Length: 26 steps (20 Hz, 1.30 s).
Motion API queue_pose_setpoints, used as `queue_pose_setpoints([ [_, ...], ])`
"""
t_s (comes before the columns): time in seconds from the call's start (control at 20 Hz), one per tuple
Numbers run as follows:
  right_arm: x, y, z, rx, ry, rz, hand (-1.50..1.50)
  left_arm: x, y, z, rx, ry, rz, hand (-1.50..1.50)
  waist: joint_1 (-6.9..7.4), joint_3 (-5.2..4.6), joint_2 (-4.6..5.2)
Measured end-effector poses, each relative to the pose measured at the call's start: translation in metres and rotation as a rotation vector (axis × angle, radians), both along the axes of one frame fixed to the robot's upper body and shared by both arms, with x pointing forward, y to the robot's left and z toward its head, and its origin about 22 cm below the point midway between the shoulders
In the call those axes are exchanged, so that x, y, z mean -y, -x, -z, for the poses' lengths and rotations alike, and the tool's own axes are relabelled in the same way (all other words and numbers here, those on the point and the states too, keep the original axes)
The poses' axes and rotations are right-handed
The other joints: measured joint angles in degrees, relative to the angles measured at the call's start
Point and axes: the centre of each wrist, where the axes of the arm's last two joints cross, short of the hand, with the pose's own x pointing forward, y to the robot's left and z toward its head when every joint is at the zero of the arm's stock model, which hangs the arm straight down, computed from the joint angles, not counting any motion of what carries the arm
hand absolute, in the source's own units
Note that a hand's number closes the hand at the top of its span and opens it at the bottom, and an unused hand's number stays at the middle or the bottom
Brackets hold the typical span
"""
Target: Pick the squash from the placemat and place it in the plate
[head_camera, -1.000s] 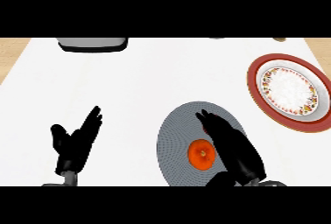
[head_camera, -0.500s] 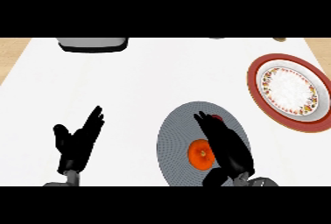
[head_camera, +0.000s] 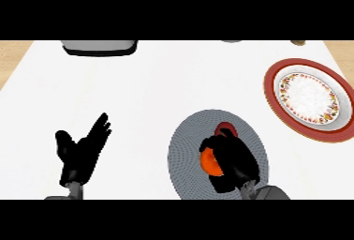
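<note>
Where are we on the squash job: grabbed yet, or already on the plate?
Done: the right hand has its fingers curled round the orange squash. In hand: the squash sits over the grey placemat; I can't tell if it is lifted. Left: carry it to the red-rimmed plate, which holds nothing, and release. The left hand rests open.

Orange squash [head_camera: 210,161] on grey placemat [head_camera: 187,140] (half hidden), red-rimmed plate [head_camera: 273,75] apart

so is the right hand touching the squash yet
Touching. In the head view the right hand lies over the squash on the placemat, fingers curled round it with no gap showing between them.
</note>
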Motion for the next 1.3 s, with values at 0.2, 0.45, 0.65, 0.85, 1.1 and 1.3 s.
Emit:
queue_pose_setpoints([
  [0.2, 0.000, -0.002, 0.008, 0.052, 0.010, -0.017, 1.50, -0.002, -0.001, 0.007, 0.010, -0.004, 0.002, 0.00, 0.01, 0.03, -0.32],
  [0.45, -0.008, -0.020, 0.001, 0.117, 0.020, 0.105, 1.50, -0.005, -0.001, 0.004, 0.011, -0.006, 0.010, 0.00, 0.37, 0.07, 0.05],
  [0.65, 0.005, -0.055, -0.014, 0.148, 0.007, 0.495, 1.50, -0.003, -0.001, 0.002, 0.028, -0.004, 0.014, 0.00, 0.55, 0.03, 0.88],
  [0.85, 0.018, -0.087, -0.039, 0.270, -0.002, 0.832, 1.50, 0.000, -0.004, -0.002, 0.047, -0.001, 0.028, 0.00, 1.68, -0.01, 1.65],
  [1.1, 0.028, -0.124, -0.077, 0.517, 0.047, 1.078, 1.50, 0.008, -0.010, -0.006, 0.054, -0.001, 0.066, 0.00, 3.86, -0.09, 2.28],
  [1.3, 0.037, -0.146, -0.102, 0.682, 0.080, 1.203, 1.50, 0.014, -0.013, -0.007, 0.057, -0.001, 0.086, 0.00, 4.93, -0.04, 2.55],
])
